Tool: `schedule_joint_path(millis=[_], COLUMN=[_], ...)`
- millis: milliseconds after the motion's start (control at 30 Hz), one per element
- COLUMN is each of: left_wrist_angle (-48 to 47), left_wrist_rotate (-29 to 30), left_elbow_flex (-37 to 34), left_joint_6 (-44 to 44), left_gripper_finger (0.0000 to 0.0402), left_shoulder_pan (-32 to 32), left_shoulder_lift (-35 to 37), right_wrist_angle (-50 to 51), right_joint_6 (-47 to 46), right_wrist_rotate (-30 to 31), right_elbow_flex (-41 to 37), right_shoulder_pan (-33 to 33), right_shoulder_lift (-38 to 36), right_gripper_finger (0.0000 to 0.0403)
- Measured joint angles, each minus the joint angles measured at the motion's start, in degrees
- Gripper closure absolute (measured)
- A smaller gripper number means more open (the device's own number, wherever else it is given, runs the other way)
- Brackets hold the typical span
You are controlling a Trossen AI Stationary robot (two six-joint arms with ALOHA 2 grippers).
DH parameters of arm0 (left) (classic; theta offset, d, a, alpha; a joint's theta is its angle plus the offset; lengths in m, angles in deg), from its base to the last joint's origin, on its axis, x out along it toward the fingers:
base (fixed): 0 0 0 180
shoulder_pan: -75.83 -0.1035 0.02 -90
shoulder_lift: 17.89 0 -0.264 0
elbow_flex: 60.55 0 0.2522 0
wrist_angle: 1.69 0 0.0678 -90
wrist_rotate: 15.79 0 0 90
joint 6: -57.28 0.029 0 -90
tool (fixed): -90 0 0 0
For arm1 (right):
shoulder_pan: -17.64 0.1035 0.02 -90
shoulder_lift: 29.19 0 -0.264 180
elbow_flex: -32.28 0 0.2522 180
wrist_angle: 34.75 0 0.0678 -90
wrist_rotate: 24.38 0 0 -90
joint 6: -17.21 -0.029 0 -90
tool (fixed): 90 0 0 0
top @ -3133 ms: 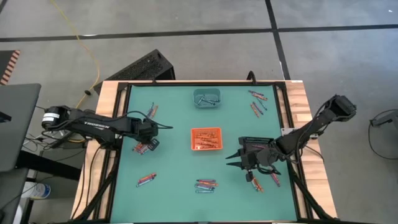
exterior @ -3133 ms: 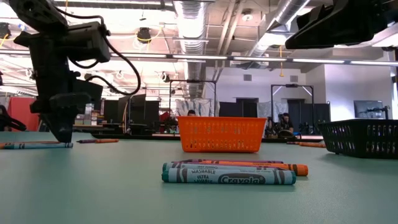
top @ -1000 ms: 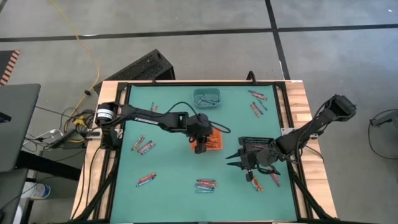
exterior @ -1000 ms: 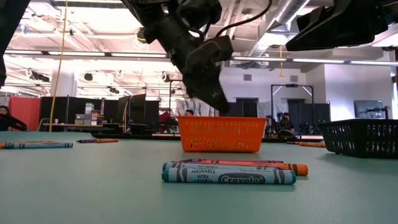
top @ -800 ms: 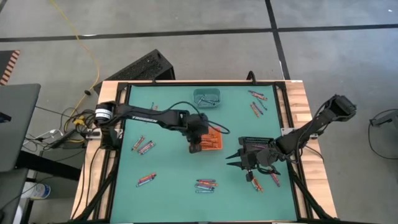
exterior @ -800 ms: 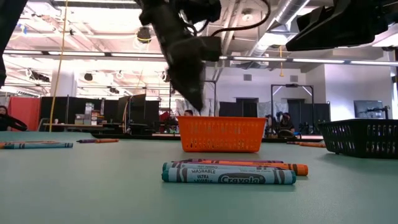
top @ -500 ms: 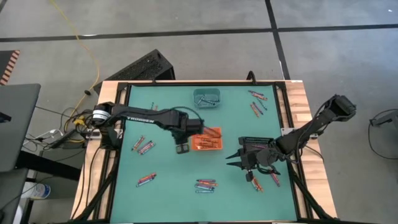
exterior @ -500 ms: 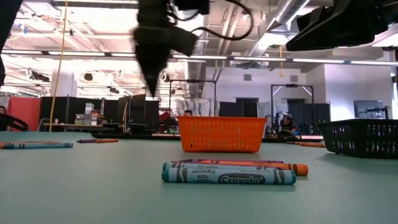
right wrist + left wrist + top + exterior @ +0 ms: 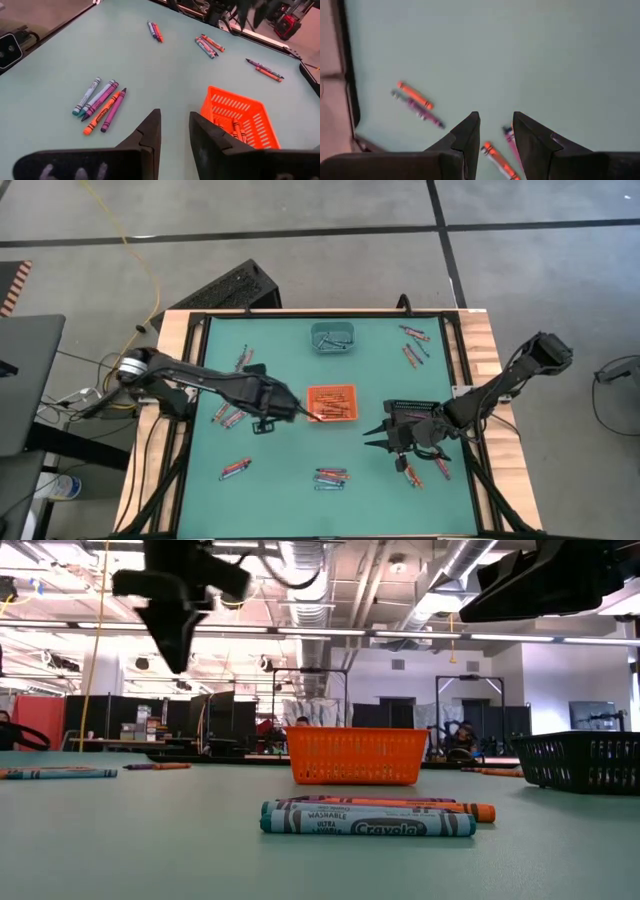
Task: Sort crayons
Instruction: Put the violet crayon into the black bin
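Crayons lie in small groups on the green table: one pair just left of my left gripper, another group near the front, and more at the far right. My left gripper hangs open above the table, left of the orange tray, pointing steeply down with nothing between its fingers. Orange and purple crayons lie on the table below it. My right gripper waits open and empty beside the black tray. In its wrist view it faces several crayons.
A teal tray with crayons stands at the far middle. The orange tray holds several orange crayons. More crayons lie at the left, front left and front right. A black rail frames the table.
My left gripper has left the spot over the orange tray, swinging toward the table's left edge and rising. It has tipped from a slant to point steeply down. My right arm has kept still.
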Motion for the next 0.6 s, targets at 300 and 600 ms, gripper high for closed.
schedule_joint_path(millis=[300,600], left_wrist_angle=[22.18,33.67], left_wrist_rotate=[1.69,-7.16], left_elbow_flex=[-26.83,-38.75], left_joint_6=[-6.14,-6.51], left_gripper_finger=[0.0294,0.0294], left_shoulder_pan=[-15.02,-38.59], left_shoulder_lift=[17.96,19.07], right_wrist_angle=[-0.66,-1.27], right_joint_6=[-0.02,-0.11], right_wrist_rotate=[0.0,0.0], right_elbow_flex=[0.02,0.01], right_shoulder_pan=[-0.37,-0.74], right_shoulder_lift=[0.0,0.0], right_gripper_finger=[0.0303,0.0303])
